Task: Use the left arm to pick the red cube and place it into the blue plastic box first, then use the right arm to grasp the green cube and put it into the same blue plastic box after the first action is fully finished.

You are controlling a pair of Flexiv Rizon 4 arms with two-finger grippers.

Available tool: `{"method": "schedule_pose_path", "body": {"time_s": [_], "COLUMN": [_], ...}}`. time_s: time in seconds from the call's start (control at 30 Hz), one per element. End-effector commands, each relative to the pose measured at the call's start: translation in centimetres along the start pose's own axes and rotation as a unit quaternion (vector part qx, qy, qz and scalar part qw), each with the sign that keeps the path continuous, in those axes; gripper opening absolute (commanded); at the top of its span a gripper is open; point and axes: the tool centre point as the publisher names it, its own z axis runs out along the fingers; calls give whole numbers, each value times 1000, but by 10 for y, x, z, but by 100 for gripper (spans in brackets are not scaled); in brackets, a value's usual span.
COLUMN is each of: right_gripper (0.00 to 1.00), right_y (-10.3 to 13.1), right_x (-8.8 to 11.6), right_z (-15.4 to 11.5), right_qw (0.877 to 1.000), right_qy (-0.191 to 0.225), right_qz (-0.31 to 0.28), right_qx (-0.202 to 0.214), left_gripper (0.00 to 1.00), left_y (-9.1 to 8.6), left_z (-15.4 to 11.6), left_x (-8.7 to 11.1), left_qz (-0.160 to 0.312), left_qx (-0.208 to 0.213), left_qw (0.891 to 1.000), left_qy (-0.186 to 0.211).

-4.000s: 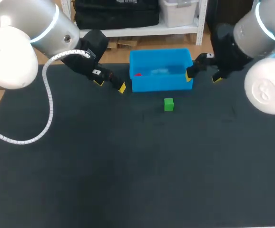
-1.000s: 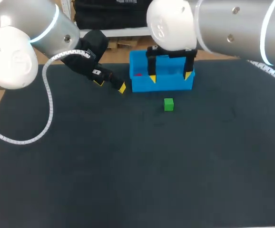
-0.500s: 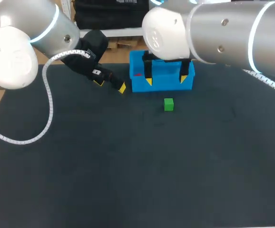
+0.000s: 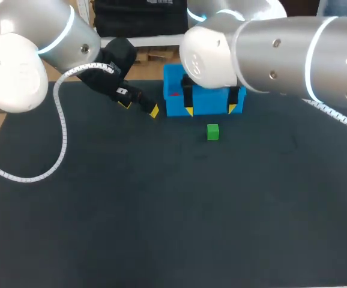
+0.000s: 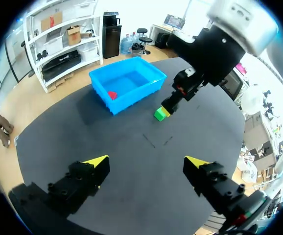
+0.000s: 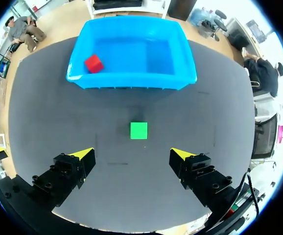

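— While the right gripper (image 4: pixel 211 110) hangs over the black table (image 4: pixel 161 210), how do its jaws stand?

— Spread wide and released, with nothing touching either yellow tip. In the right wrist view the green cube (image 6: pixel 138 130) lies flat on the table just ahead of the gap between the fingers. It is roughly centred and apart from both.

— And the blue plastic box (image 6: pixel 131 81)?

— Farther ahead of those jaws, beyond the green cube, with a strip of bare table between the cube and the box wall. The red cube (image 6: pixel 93 63) rests inside on the box floor, at the end nearer the left gripper (image 4: pixel 140 107).

— What is the left gripper holding?

— Nothing. Its fingers are far apart too. From the head view it sits just beside that end of the box, with its tips well clear of the table. In the left wrist view the box is well ahead of its jaws with the red cube showing within. The green cube lies ahead as well, just outside the box's near wall, and one yellow tip of the right gripper is close by it.
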Motion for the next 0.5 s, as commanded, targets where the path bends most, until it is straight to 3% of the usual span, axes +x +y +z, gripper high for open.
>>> {"method": "schedule_pose_path", "body": {"time_s": [0.03,0.5], "right_gripper": [100,100], "right_y": [0,2], "right_x": [1,5], "right_z": [6,29], "right_qw": [1000,1000], "right_qy": [-3,-3], "right_qz": [-1,4], "right_qx": [7,20], "left_gripper": [100,100], "left_y": [0,0], "left_z": [0,0], "left_x": [1,1], "left_qz": [1,1], "left_qx": [1,1], "left_qw": [1000,1000], "left_qy": [-2,-2]}}
